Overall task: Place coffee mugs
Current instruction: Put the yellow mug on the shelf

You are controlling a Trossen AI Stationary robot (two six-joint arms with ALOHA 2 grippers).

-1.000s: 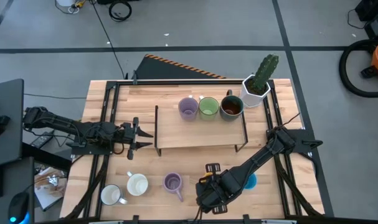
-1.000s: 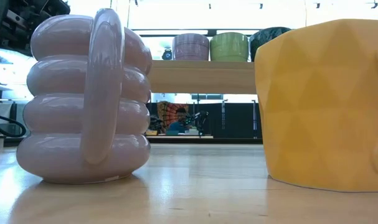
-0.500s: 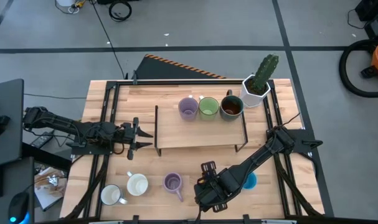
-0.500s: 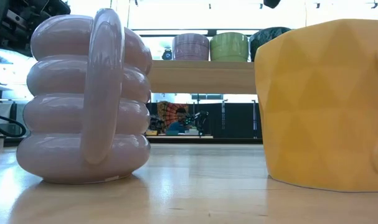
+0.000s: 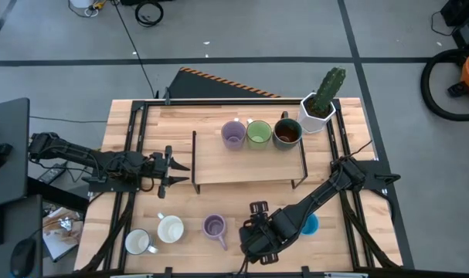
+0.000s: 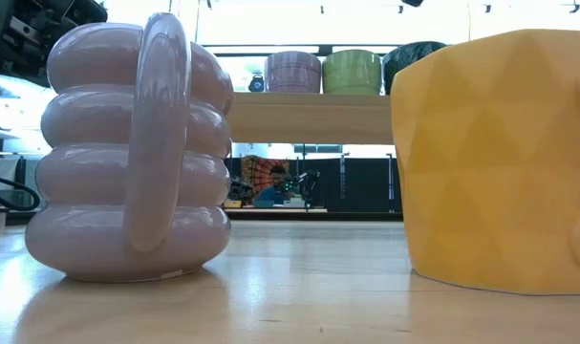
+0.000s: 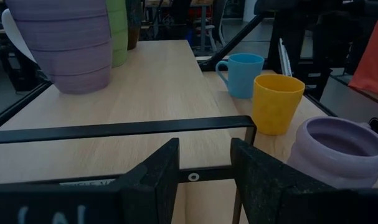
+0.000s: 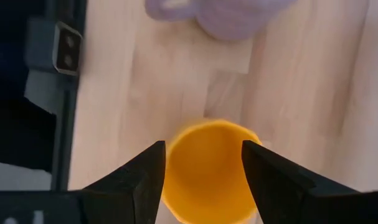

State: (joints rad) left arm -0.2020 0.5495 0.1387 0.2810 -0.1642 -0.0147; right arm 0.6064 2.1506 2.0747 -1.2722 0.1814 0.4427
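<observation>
My right gripper (image 8: 204, 180) is open and points down just above the orange mug (image 8: 207, 171), one finger over each side of its rim. The mug stands on its base near the table's front edge (image 6: 500, 153), hidden under the gripper in the high view (image 5: 253, 232). A lilac mug (image 5: 214, 226) stands left of it and a blue mug (image 5: 309, 225) right of it. Two white mugs (image 5: 170, 228) (image 5: 137, 242) stand at the front left. A lilac (image 5: 233, 133), a green (image 5: 259, 133) and a dark brown mug (image 5: 287, 133) stand on the shelf. My left gripper (image 5: 172, 168) is open and empty at the shelf's left end.
The wooden shelf (image 5: 219, 158) on a black wire frame stands mid-table, with free board left of its mugs. A white faceted pot with a cactus (image 5: 319, 108) stands at the far right. Black rails (image 5: 134, 147) run along both sides of the table.
My right gripper has shifted a little toward the table's left over the orange mug. The mugs have stayed where they were.
</observation>
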